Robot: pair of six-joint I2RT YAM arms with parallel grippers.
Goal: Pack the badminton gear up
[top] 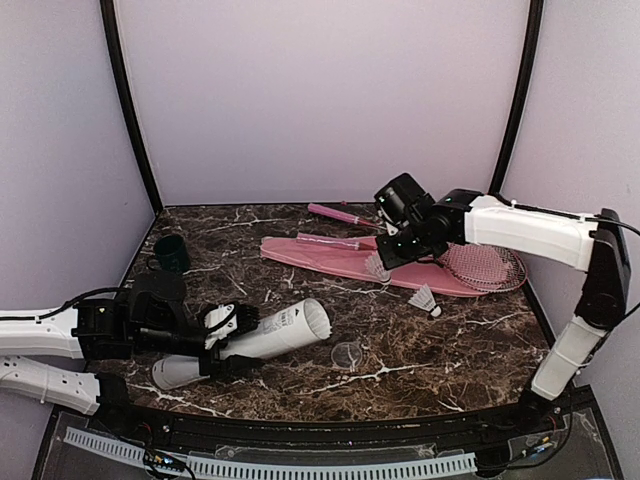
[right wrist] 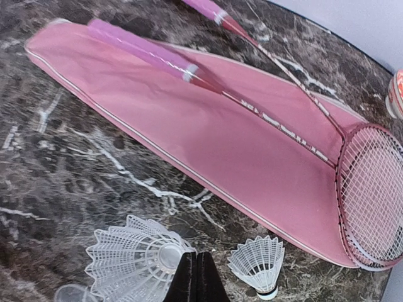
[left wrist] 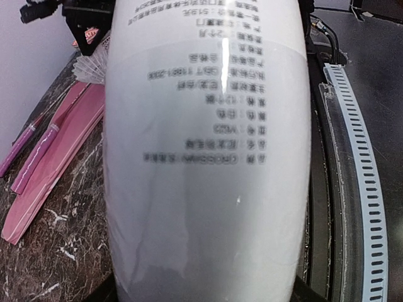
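Filling the left wrist view, the pale grey tube (left wrist: 208, 157) is clamped by the left gripper (top: 222, 340), jaws part-open around it; only the top view shows that grip. The right gripper (right wrist: 196, 277), jaws pinched together, holds a shuttlecock (right wrist: 135, 261) by its rim, near the pink cover (right wrist: 220, 145).

The tube (top: 270, 335) lies near left, with a small cap (top: 347, 353), perhaps its lid, before its mouth. Behind, the cover (top: 320, 256) carries the rackets (top: 485, 265), heads rightward. One shuttlecock (top: 377, 266) sits at the cover's front edge, a second shuttlecock (top: 425, 298) in the right gripper. A cup (top: 171, 252) stands back left.
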